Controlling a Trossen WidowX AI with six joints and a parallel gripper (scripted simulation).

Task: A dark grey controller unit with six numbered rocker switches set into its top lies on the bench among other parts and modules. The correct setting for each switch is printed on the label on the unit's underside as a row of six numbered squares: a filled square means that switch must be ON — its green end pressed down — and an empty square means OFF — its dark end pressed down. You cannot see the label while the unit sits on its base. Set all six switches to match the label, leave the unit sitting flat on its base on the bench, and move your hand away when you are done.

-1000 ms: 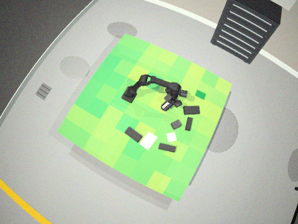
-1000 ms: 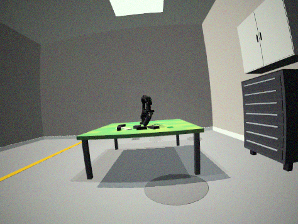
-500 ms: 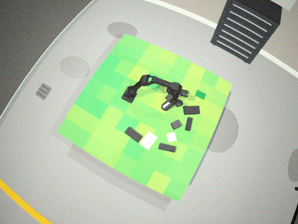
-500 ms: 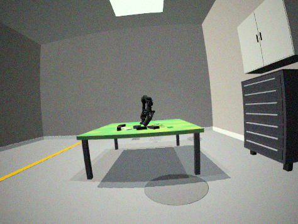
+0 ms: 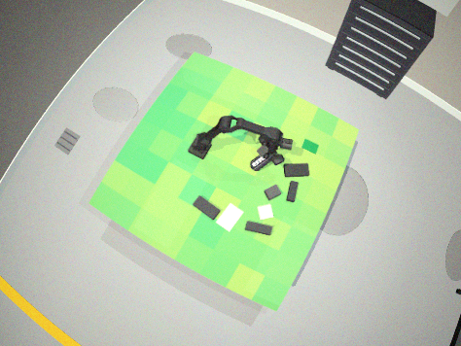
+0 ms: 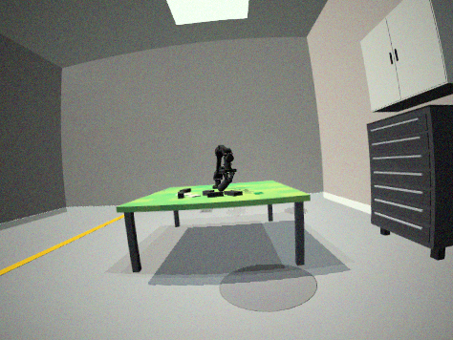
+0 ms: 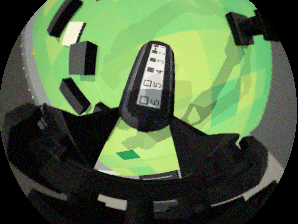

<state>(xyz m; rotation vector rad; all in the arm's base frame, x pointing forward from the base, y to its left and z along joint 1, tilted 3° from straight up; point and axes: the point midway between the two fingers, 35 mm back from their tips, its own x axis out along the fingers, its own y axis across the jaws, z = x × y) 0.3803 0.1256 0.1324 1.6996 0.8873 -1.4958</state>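
The controller unit (image 5: 256, 164) (image 7: 131, 102) is clamped in the hand (image 5: 269, 155) (image 6: 224, 183) (image 7: 145, 113), whose two fingers stand well apart with the unit's near, rounded end between them. In the top view the unit slants beside the wrist, its label (image 5: 259, 160) (image 7: 149, 77) turned upward; the wrist view shows the same label facing the camera. Along that strip, the two squares nearest the hand are empty outlines and the next two are filled; the marks at the far end are too small to read surely. The switches are hidden on the side turned away, so their settings cannot be told. The arm (image 5: 250, 125) (image 6: 220, 162) arches over the green patchwork bench (image 5: 146, 194) (image 6: 215, 204) (image 7: 192, 60). Near the unit lies a dark rectangular block (image 5: 297, 170), with a narrow dark block (image 5: 292, 191) and a squarish grey block (image 5: 272, 192) farther along. Beyond them are a small white piece (image 5: 265, 212) and a long dark block (image 5: 259, 227), while a larger white piece (image 5: 230, 217) lies just beside another dark block (image 5: 206, 207). A flat green piece (image 5: 310, 146) lies on the other side of the hand, near the dark rectangular block.
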